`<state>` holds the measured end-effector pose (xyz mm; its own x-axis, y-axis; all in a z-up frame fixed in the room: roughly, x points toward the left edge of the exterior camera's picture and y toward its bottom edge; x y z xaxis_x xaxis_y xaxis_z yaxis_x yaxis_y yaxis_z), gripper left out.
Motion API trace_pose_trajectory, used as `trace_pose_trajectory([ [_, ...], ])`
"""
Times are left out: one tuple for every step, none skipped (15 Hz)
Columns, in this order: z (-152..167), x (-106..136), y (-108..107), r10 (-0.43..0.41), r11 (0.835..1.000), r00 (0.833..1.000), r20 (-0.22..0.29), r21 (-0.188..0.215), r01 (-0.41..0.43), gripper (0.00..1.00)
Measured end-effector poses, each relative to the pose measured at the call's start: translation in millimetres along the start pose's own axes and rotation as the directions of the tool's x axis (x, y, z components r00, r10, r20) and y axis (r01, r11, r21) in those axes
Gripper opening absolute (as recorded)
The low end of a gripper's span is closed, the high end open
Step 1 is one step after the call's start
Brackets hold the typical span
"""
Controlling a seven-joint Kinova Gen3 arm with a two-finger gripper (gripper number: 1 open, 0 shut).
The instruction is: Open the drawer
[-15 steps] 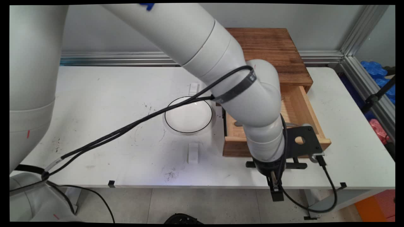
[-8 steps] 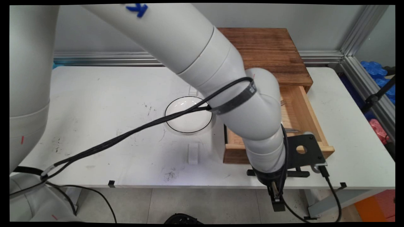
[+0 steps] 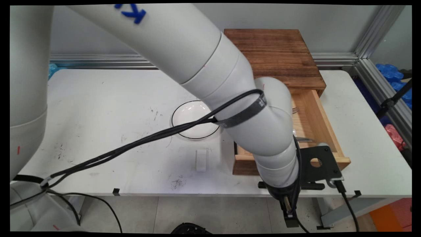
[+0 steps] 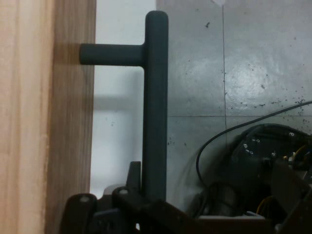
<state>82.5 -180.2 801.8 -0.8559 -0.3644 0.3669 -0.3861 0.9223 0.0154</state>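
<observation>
Drawer log: my gripper [image 3: 286, 187] is open around the black bar handle [image 3: 312, 186] of the wooden drawer [image 3: 324, 121]. In the hand view the handle [image 4: 156, 97] runs straight down into my gripper [image 4: 153, 192], with 1 finger [image 4: 134, 171] pressed against its left side; the other is well clear to the right of the bar. The handle's short post meets the drawer front [image 4: 29, 117] at the upper left. Change over the last second: the drawer front [image 3: 243, 166] slides toward the table's near edge along with my wrist, so more of the drawer stands out of the dark wooden cabinet [image 3: 279, 56] than 1 second ago. The handle now sits about over that near edge of the white table [image 3: 98, 98], with floor tiles visible past it in the hand view. Inside the drawer I see fork tines [image 3: 295, 109] near the back and 1 thin metal utensil [image 3: 304, 139] nearer the front, both mostly hidden by my arm. The black-rimmed white plate [image 3: 192, 123] lies just left of the drawer and holds its place across all 3 main views.
</observation>
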Motion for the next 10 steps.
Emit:
trace_pose_trajectory([
  [-0.5,-0.3,0.9,0.000,1.000,1.000,-0.001,0.001,0.000,1.00],
  [-0.9,-0.4,1.6,0.001,1.000,1.000,-0.001,0.001,-0.001,1.00],
  [-1.4,-0.6,2.7,0.000,1.000,1.000,-0.002,0.001,0.000,1.00],
  [-1.8,-0.8,3.7,0.000,1.000,1.000,-0.002,0.000,0.000,1.00],
  [-2.2,-1.0,4.8,0.001,1.000,1.000,-0.002,-0.001,-0.001,1.00],
  [-2.5,-1.2,5.7,0.001,1.000,1.000,-0.002,-0.002,-0.001,1.00],
  [-2.9,-1.3,7.2,0.002,1.000,1.000,-0.003,-0.004,-0.002,1.00],
  [-3.1,-1.3,8.1,0.002,1.000,1.000,-0.003,-0.005,-0.002,1.00],
  [-3.5,-1.4,9.6,0.004,1.000,1.000,-0.004,-0.006,-0.004,1.00],
  [-3.8,-1.5,10.9,0.004,1.000,1.000,-0.005,-0.008,-0.004,1.00],
])
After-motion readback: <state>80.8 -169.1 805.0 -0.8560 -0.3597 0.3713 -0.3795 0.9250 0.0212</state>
